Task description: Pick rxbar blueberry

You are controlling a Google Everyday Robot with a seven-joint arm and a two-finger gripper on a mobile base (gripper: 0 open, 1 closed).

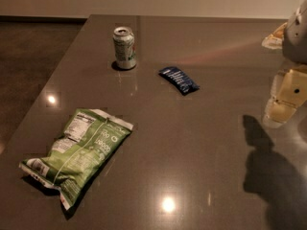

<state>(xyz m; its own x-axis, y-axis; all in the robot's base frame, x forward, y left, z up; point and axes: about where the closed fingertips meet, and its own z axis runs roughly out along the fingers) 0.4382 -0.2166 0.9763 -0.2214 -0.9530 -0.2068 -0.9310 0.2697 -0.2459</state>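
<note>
Dark-blue wrapper: the rxbar blueberry (179,79) is lying flat on the table, slanting from upper left down to lower right, with its white lettering facing up and nothing touching it.
Table (192,152): its glossy grey-brown top is reflecting lamps as bright spots and is carrying all three items.
Soda can (124,48): it is standing upright toward the far side, left of the bar and a little behind it, apart from it.
Chip bag (76,155): green and crumpled, it is lying flat near the front left, well apart from the bar.
Gripper (286,97): it is hanging over the table at the right edge of the view, partly cut off, well to the right of the bar and not touching it; it is fully open.
Shadow (268,171): it is falling dark on the tabletop at the front right, below the gripper.
</note>
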